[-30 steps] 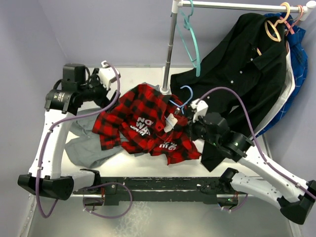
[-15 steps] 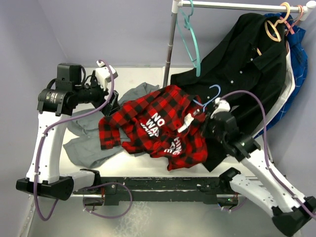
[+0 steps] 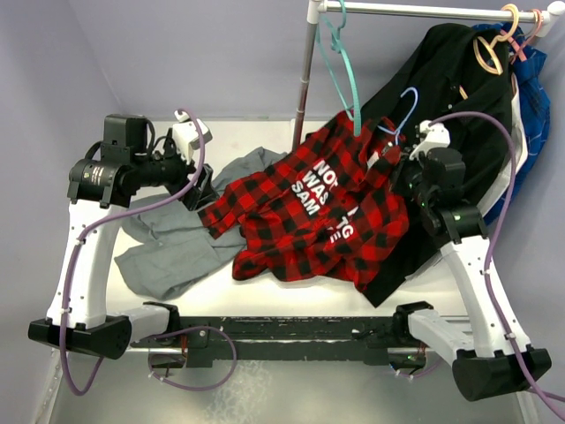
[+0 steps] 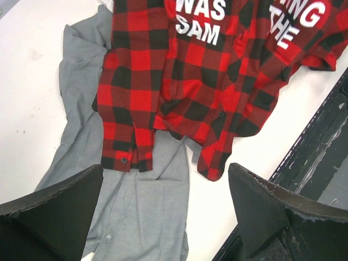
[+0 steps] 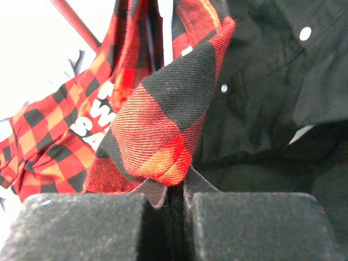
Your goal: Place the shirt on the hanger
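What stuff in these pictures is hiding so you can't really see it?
- Top view: the hanger shows only its hook; the shirt covers its frame.
- Right wrist view: shirt cloth fills the shut right gripper, hiding whether the hanger is pinched too.
- Left wrist view: the top edge cuts off the shirt's letters.

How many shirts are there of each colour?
Red-and-black plaid flannel shirt: 1
Plain grey shirt: 1
Black button-up shirt: 1
Blue checked garment, mostly hidden, maybe a shirt: 1
White garment, mostly hidden, maybe a shirt: 1
Total: 5
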Robot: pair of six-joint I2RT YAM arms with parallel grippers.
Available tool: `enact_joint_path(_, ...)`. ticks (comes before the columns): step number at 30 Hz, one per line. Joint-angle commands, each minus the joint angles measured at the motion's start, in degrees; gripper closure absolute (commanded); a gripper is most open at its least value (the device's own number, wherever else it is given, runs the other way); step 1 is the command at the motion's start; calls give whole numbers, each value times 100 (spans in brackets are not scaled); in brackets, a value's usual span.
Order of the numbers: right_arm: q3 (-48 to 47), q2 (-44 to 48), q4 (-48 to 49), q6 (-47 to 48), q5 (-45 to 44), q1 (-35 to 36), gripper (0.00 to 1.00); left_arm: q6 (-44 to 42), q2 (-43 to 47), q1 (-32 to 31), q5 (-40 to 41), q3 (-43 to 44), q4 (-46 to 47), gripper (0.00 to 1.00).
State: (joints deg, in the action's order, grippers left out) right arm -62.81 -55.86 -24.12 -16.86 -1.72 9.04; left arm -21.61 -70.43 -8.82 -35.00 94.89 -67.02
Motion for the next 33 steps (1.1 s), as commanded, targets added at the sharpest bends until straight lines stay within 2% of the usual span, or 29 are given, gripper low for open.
enact_joint_path(1,-668,-220,414,619,-387,-34,100,1,56,-41,-168,-37,42,1)
enact_joint_path(15,-2351,-1148,571,1000,-580,-698,100,-98,36,-84,-318,-182,-12,1)
enact_joint_path(23,-3215,-1508,452,984,-256,-1049,100,-72,-35,-85,-339,-132,23,1)
enact_joint_path(33,-4125,-2396,408,779,501,-1486,100,-98,-60,-76,-341,-138,12,1)
